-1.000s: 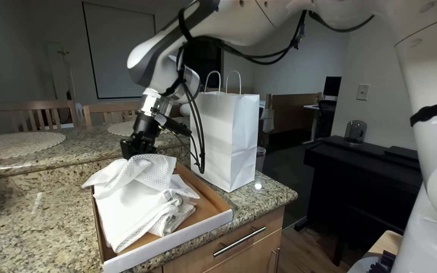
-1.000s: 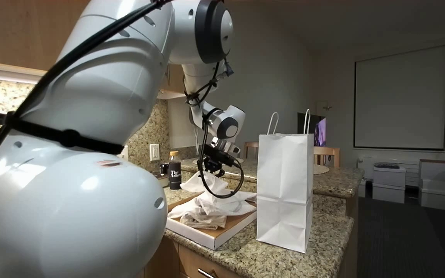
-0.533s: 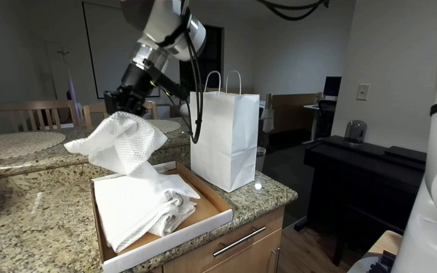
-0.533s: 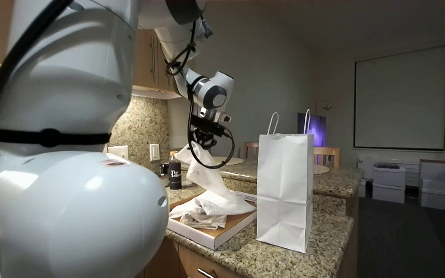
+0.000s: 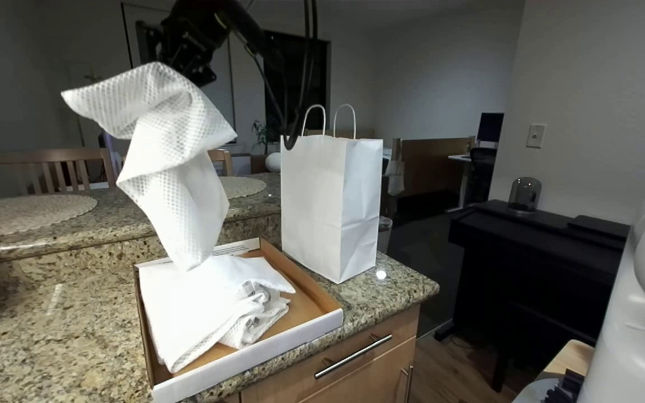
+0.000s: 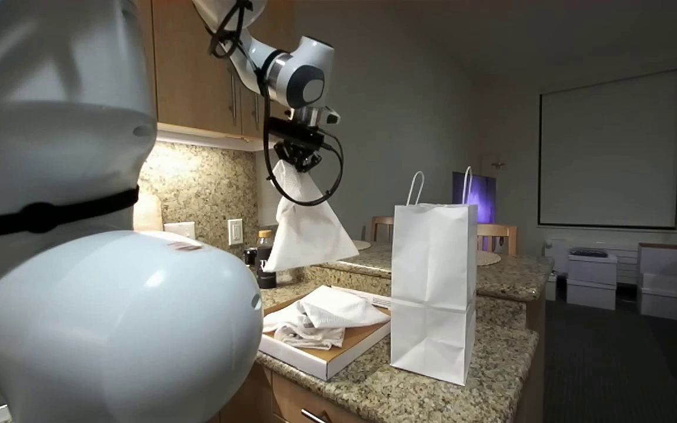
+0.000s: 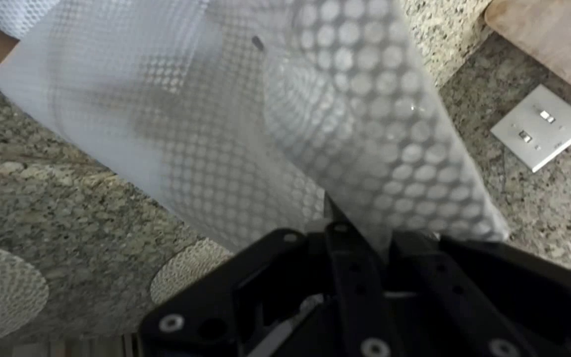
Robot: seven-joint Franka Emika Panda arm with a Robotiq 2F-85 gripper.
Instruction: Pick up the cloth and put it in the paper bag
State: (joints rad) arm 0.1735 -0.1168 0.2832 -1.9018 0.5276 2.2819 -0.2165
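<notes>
Cloth (image 6: 312,235), white and dimpled, clamped between fingers of black gripper (image 7: 377,238), hanging in air above shallow tray (image 5: 249,356) holding folded white fabric (image 5: 199,302); white paper bag (image 5: 312,201) upright just beside tray on granite counter (image 5: 48,336).

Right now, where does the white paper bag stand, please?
In both exterior views, the white paper bag stands upright on the granite counter, to the picture's right of the shallow tray.

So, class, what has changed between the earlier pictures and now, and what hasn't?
The gripper, already holding the cloth, has risen and lifted it clear of the white pile, so it now hangs in the air. Nothing was newly gripped or let go. The pile, cardboard tray and paper bag stayed put.
</notes>
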